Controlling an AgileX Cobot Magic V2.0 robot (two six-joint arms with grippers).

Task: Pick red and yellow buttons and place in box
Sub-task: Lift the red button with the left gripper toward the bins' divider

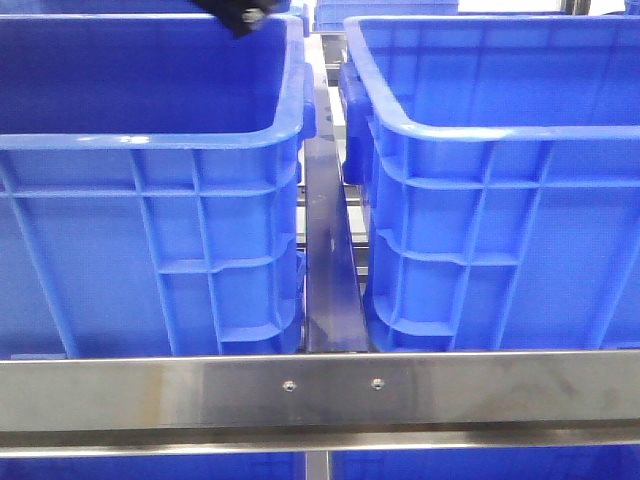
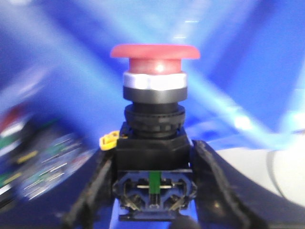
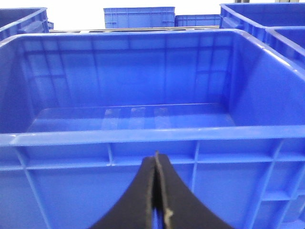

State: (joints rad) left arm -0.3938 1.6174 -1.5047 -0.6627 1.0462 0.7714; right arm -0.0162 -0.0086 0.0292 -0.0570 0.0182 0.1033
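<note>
Red button (image 2: pixel 155 64) in left claw (image 2: pixel 153 191), unlabelled

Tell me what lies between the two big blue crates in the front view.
Between the left crate and the right crate runs a narrow dark metal bar, reaching to the steel rail in front; no button lies there.

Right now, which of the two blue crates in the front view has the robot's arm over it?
The left crate: a dark part of the arm hangs over its back edge. Nothing is over the right crate.
</note>
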